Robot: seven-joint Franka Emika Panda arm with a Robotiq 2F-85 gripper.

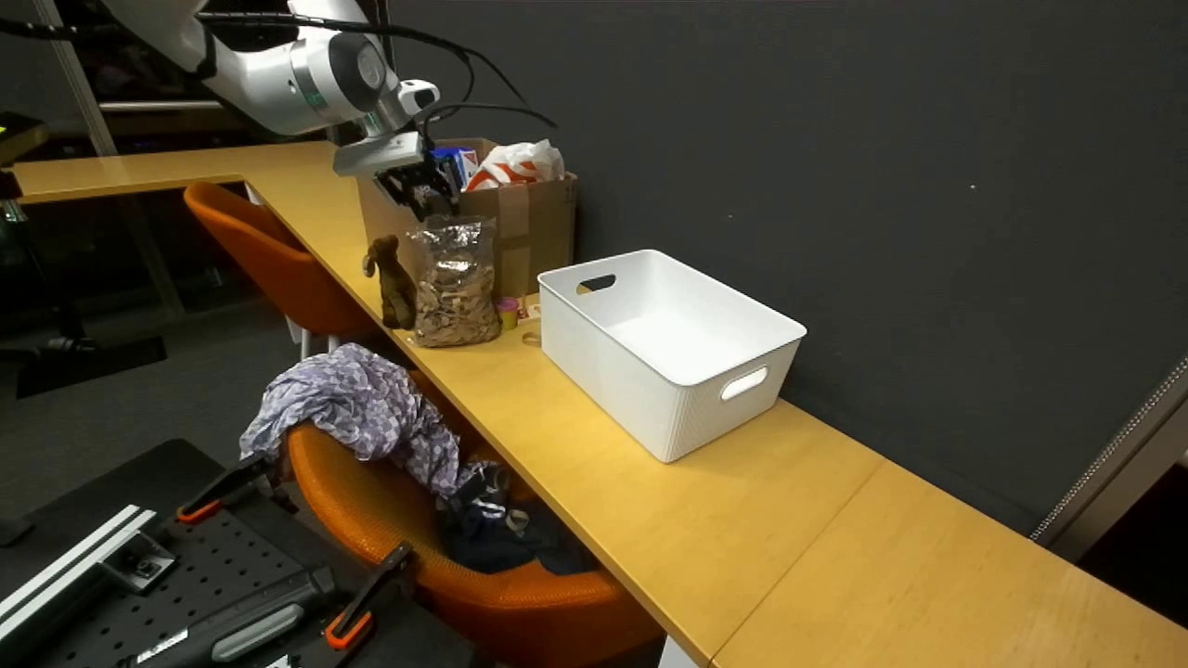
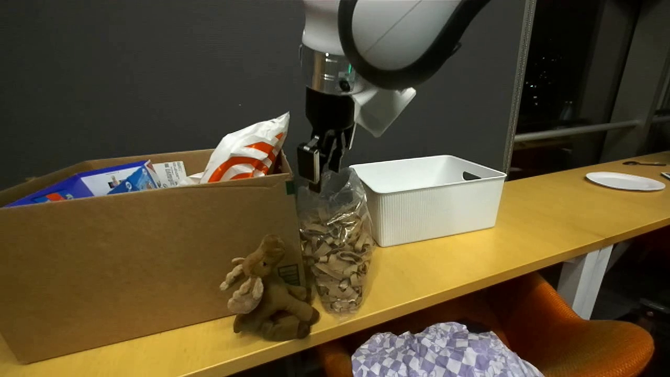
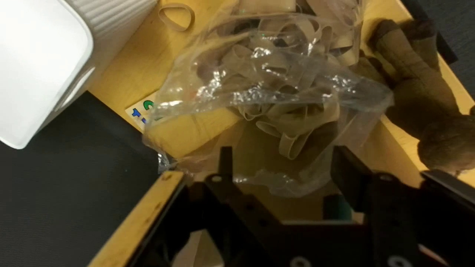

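My gripper is open, its two black fingers apart and pointing down in the wrist view. It is at the top of a clear plastic bag of tan bands; I cannot tell whether it touches the plastic. In both exterior views the gripper is over the upright bag. A brown plush moose sits beside the bag and also shows in the wrist view. A white bin stands on the bag's other side.
A cardboard box holding packages and a white-orange bag stands close by the gripper. A purple-lidded tub and a loose band lie near the bag. A dark wall backs the wooden table. Orange chairs adjoin its front.
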